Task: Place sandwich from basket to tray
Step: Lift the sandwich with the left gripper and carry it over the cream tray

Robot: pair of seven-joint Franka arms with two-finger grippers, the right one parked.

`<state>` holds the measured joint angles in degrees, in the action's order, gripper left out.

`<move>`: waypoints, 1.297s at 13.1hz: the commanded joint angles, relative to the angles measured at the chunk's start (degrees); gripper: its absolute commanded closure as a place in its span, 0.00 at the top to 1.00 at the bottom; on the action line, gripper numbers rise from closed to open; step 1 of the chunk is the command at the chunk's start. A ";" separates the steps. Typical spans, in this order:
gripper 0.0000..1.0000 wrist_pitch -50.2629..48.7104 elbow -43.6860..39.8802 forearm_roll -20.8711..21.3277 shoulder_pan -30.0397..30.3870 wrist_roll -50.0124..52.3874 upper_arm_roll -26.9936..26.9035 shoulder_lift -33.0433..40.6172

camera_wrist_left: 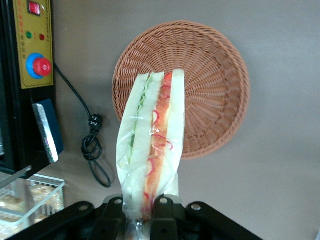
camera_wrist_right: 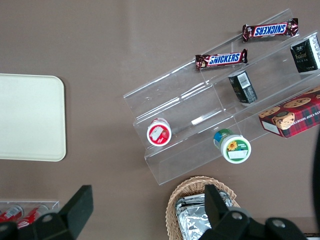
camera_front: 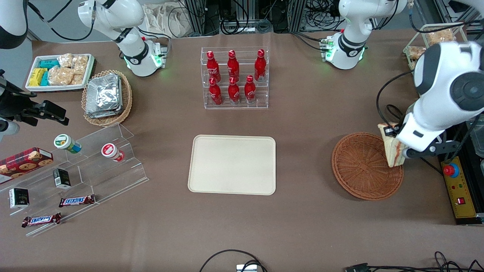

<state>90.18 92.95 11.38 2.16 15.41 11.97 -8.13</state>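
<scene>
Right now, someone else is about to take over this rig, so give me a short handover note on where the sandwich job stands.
Gripper: the left gripper is shut on the sandwich, gripping it at one end, and hangs above the basket's edge on the working arm's side.
Sandwich: wrapped in clear film, lifted clear of the basket, which now holds nothing.
Tray: bare, in the middle of the table, sideways from the basket toward the parked arm's end.
Done: pick-up from the basket.
Left: carry the sandwich over the tray, lower it, release, and pull the arm away.
</scene>
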 commanded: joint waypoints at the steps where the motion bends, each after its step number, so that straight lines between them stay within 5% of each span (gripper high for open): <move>1: 0.01 -7.20 -7.51 0.14 0.39 -2.84 2.96 -1.27; 8: 0.05 -7.39 -11.92 -2.59 -0.49 -1.44 12.09 -2.41; 17: 0.05 -2.57 -14.56 1.09 -0.67 19.46 29.94 -13.29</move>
<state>86.50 81.86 10.10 1.61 31.42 39.33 -16.08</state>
